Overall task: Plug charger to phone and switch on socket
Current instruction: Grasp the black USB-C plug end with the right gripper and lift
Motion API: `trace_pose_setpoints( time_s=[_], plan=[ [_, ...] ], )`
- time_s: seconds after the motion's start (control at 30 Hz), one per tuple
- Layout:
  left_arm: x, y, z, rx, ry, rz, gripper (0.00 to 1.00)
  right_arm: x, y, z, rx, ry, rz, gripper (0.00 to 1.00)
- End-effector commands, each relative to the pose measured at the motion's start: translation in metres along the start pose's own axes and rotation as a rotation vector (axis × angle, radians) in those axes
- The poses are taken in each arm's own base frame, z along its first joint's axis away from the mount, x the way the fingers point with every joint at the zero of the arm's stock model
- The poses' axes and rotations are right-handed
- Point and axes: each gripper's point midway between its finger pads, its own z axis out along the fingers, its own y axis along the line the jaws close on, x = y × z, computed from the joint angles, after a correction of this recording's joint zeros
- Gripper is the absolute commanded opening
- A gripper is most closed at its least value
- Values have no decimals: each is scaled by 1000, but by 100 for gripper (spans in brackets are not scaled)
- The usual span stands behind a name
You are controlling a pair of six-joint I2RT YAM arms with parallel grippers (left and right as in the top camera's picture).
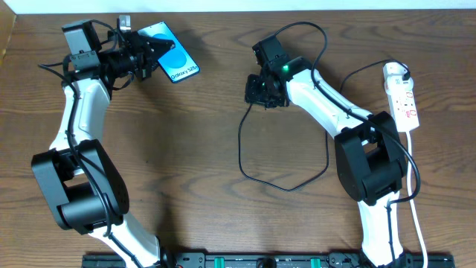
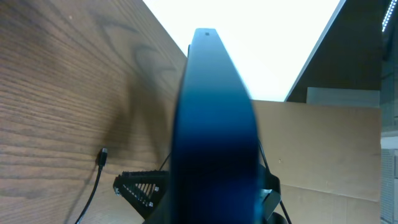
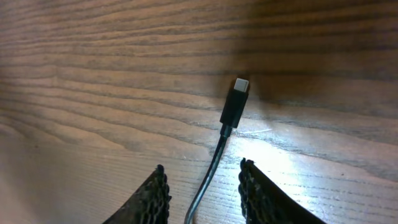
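On the dark wood-grain table point(image 1: 186, 149), the charger point(image 1: 239, 145) lies looped.

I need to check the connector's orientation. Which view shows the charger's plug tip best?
Right wrist: the plug tip lies sharp and close, just ahead of the open right end effector. Overhead shows only the cable looping away; left wrist shows the tip small and distant.

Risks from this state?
1. The right gripper straddles the thin black cable behind its small plug tip; gripping there may leave the tip floppy during insertion.
2. The left gripper holds the blue-screened smartphone from one side only; insertion force might pivot or slip it.
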Motion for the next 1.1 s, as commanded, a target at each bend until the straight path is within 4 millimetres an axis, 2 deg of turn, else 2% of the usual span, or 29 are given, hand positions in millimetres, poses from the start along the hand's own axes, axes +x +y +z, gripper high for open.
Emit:
trace_pose_setpoints(
  time_s=[0.0,0.23,0.67,0.73,0.83,0.87,1.0,1.07],
  plan=[
    [3,-21,-4,40,21,59,7,4,4,8,-19,27,32,35],
    [3,-21,-4,40,22,59,8,15,-5,33,-11,82,103,32],
    [4,-21,-3,40,23,59,7,15,-9,68,-42,94,167,30],
    [4,-21,-3,40,23,59,8,16,-11,72,-36,98,168,27],
    [4,-21,-3,40,23,59,7,14,-13,76,-41,93,138,4],
    [4,-21,-3,40,24,59,8,13,-12,76,-48,90,109,1],
    [6,-18,-3,31,31,33,7,8,2,72,-146,92,-54,1],
    [7,-16,-3,27,34,19,7,4,2,67,-174,91,-94,1]
  ],
)
